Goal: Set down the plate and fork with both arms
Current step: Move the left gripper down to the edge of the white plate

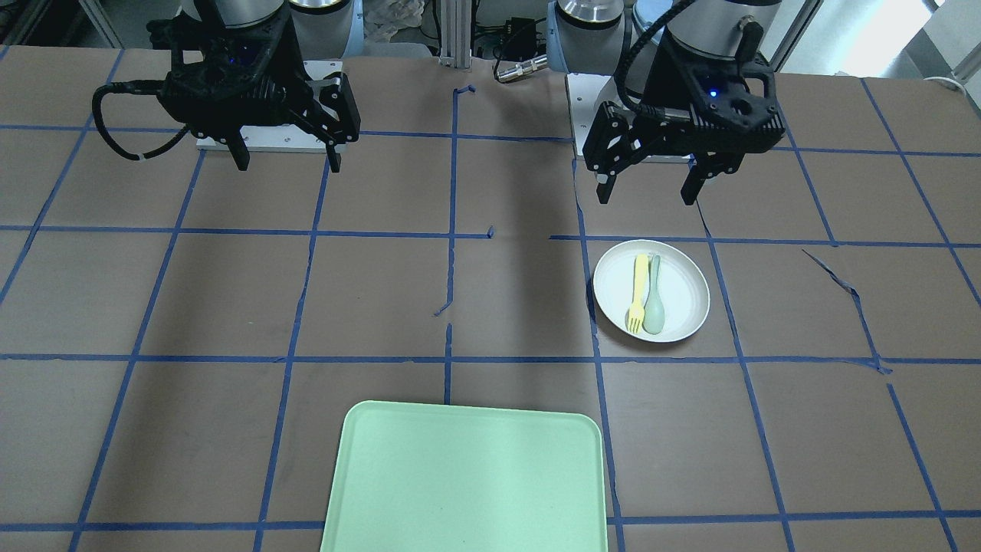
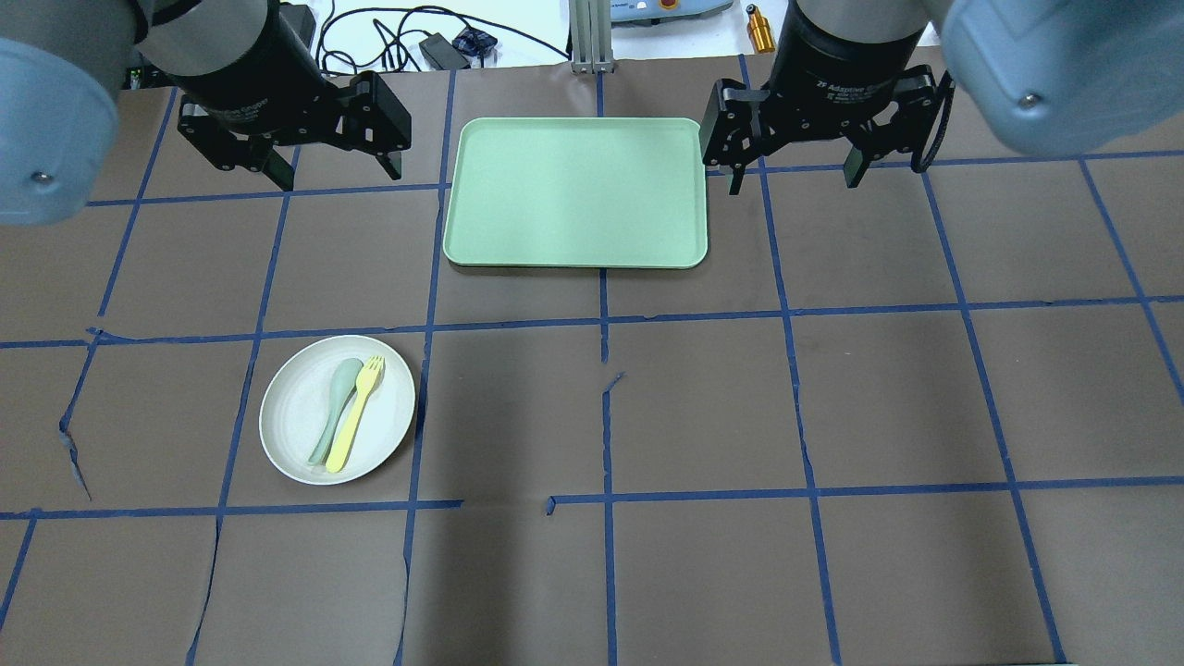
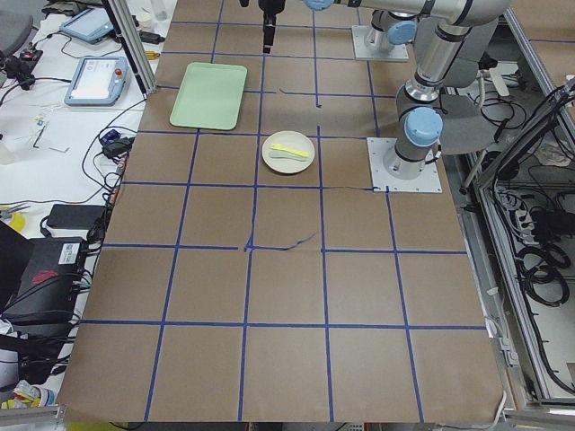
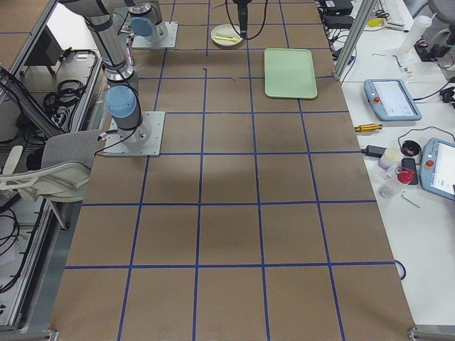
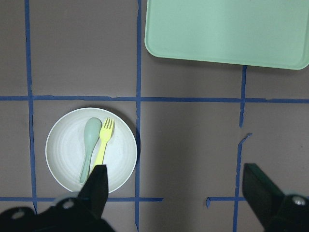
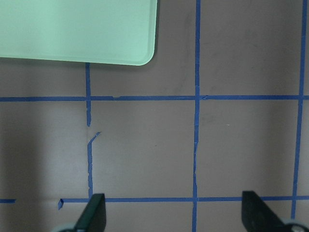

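Left hand [image 2: 335,176]: hangs high over the desk [image 2: 703,398], spread wide, gripping nothing. Right hand [image 2: 794,180]: likewise raised, equally wide, equally empty. Plate [image 2: 291,421]: sits flat on the robot's left side, whole rim exposed, well apart from the tray [image 2: 575,192] near the far edge. Fork [image 2: 356,412]: lies inside the plate, prongs toward the tray, tight beside a spoon [image 2: 333,407]. Between plate and tray: bare desk surface, open for passage.
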Robot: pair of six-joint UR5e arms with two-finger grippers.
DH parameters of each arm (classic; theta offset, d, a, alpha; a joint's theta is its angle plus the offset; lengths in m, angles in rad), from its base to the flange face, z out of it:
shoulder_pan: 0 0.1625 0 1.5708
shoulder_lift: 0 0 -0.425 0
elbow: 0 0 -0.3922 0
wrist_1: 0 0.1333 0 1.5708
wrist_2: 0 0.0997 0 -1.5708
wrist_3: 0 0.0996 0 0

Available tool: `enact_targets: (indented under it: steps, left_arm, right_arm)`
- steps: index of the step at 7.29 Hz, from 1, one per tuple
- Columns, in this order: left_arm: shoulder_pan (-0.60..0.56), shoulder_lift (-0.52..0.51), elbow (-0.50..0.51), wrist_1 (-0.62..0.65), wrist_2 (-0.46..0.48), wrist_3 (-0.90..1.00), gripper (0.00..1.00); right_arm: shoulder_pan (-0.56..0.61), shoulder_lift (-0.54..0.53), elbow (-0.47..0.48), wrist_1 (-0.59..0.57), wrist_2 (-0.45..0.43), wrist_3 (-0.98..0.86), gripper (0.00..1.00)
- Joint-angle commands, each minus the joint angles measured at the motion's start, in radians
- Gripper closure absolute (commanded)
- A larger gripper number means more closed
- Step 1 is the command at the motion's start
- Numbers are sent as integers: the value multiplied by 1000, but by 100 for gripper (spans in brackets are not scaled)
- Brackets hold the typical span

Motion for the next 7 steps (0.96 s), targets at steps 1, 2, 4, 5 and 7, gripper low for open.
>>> enact_targets:
  steps: [1,2,4,5,7]
  left_arm:
    - [111,-20,-88,66,2,14,0]
    - [215,-23,-226,194,1,95,0]
    - [343,-38,-487,435,4,230,0]
    - [383,-66,-567,520,2,281,0]
    - [401,-132,-609,557,31,413,5]
  right_arm:
    - [-1,2,2,-2,5,0,0]
    - [-1,3,5,-2,3,0,0]
    - [2,3,9,0,2,0,0]
    - [2,3,12,-2,0,0,0]
    - [2,5,15,-5,0,0,0]
